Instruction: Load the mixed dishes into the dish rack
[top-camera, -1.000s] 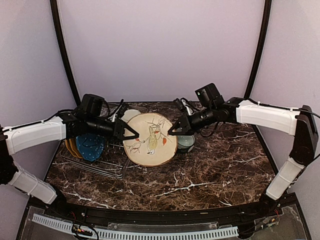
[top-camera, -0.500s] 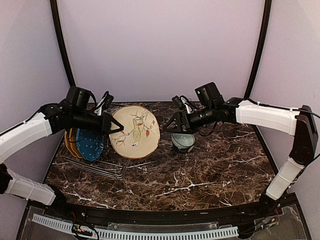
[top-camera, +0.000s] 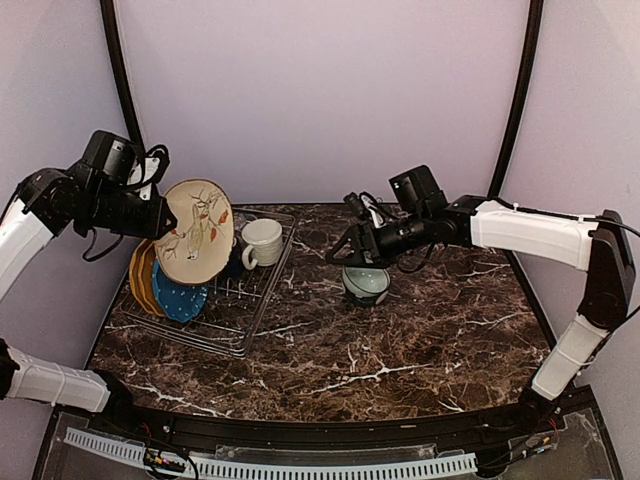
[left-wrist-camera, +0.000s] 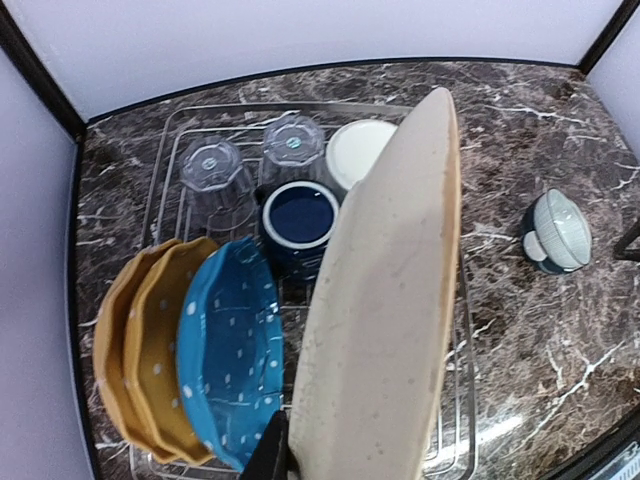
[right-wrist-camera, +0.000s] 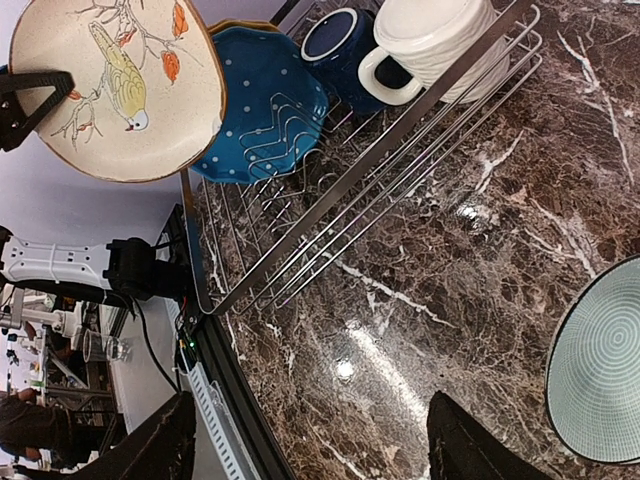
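**Left hand (top-camera: 160, 222) holds floral plate (top-camera: 197, 232) over rack (top-camera: 205, 342); right hand (top-camera: 347, 257) open by bowl (top-camera: 366, 284)**

Left hand clenched on the floral plate's rim. The plate is up on edge in the air, above the rack's left side. Standing in the rack: two yellow plates (left-wrist-camera: 140, 340), blue dotted plate (left-wrist-camera: 232, 360), navy mug (left-wrist-camera: 298, 215), cream mug (top-camera: 263, 242), two clear glasses (left-wrist-camera: 215, 172). Right hand released, fingers spread, just above the bowl. Bowl sits on the worktop (top-camera: 430, 340), right of the rack and apart from it.

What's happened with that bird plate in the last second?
The right jaws let go of the plate; the left jaws, still shut on it, carried it left and up over the rack. The bowl and blue plate stayed put.
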